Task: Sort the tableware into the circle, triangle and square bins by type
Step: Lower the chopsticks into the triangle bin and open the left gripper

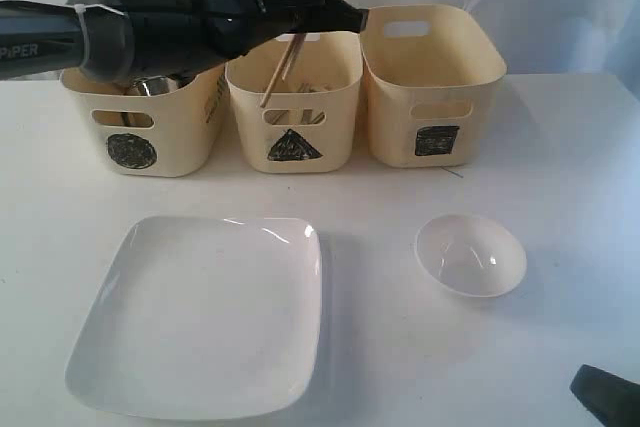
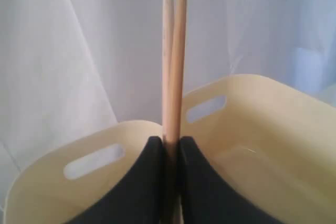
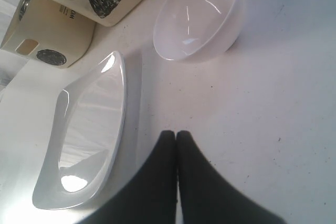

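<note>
Left tool (image 2: pixel 171 142) pinches the chopsticks (image 2: pixel 178 51); its arm hides part of the bins (image 1: pixel 292 97). Right tool (image 3: pixel 176 136), closed and empty, shows only cropped.

The left arm (image 1: pixel 130 32) is seen stretched sideways from the left edge, held high in the exterior view. Its left gripper (image 2: pixel 171 142) is clamped on the wooden chopsticks (image 2: pixel 180 51), which are pinched between two black fingers (image 2: pixel 142 182). The right gripper (image 3: pixel 176 136) is held low, with its fingers pressed together and nothing gripped between them.
</note>
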